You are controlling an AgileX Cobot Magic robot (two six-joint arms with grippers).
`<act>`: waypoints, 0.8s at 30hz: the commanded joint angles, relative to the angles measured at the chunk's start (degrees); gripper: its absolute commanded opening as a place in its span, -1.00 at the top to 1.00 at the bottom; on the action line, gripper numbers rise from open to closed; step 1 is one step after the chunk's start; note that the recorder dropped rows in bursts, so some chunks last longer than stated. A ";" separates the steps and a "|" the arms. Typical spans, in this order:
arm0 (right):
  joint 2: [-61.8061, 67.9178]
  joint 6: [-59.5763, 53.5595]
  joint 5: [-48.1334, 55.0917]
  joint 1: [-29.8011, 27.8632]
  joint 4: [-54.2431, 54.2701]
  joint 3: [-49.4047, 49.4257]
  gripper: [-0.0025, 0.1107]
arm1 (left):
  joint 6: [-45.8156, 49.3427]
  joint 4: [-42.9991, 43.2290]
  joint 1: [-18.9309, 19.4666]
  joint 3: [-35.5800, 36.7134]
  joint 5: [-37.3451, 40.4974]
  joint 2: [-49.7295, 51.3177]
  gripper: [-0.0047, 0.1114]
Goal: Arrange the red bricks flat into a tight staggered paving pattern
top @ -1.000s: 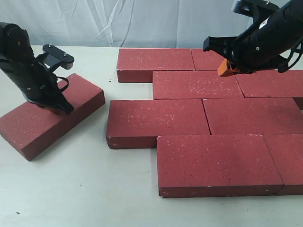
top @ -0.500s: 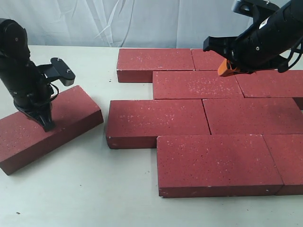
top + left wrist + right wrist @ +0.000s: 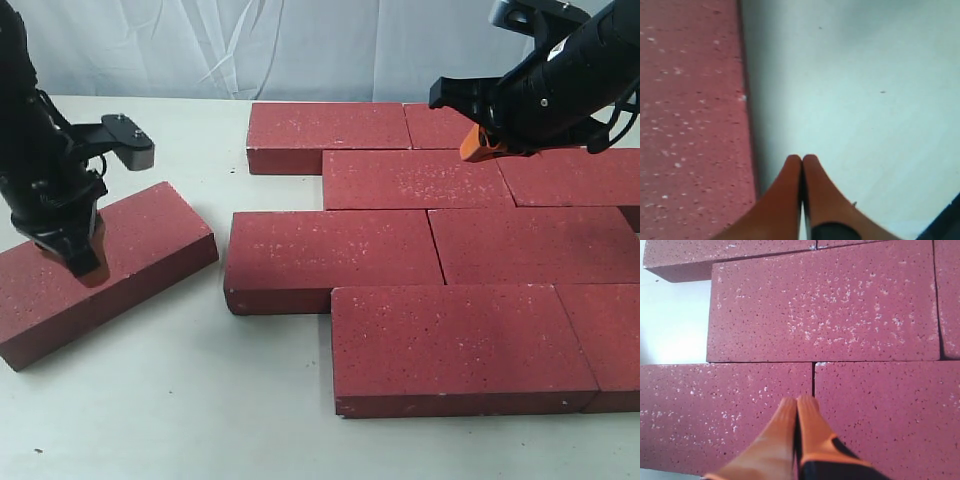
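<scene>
A loose red brick (image 3: 150, 235) lies flat and askew on the left of the table, apart from the others. My left gripper (image 3: 85, 258) hangs shut and empty over its left half; in the left wrist view the gripper (image 3: 802, 160) shows beside the long edge of that brick (image 3: 690, 125). Several red bricks (image 3: 415, 178) lie tight in staggered rows on the right. My right gripper (image 3: 482, 146) hovers shut and empty above the back rows, its tips (image 3: 799, 401) over a joint between two bricks (image 3: 825, 305).
The white table (image 3: 160, 400) shows bare at the front left and between the loose brick and the paved patch (image 3: 330, 260). A pale curtain (image 3: 250, 50) hangs behind. The paving runs off the right edge of the exterior view.
My left gripper has swung left and turned over the loose brick, which has pivoted and slid a little toward the front left. The right arm has stayed still.
</scene>
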 commanded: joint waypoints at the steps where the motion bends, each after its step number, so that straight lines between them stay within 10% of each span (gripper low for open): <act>1: -0.54 -0.21 0.11 -0.27 -0.03 -0.31 0.97 | 3.75 -0.97 -0.45 3.61 2.01 0.66 0.92; 24: -0.54 -0.21 0.29 -0.27 0.32 -0.31 0.97 | 3.33 7.81 6.98 11.87 -12.00 0.75 0.92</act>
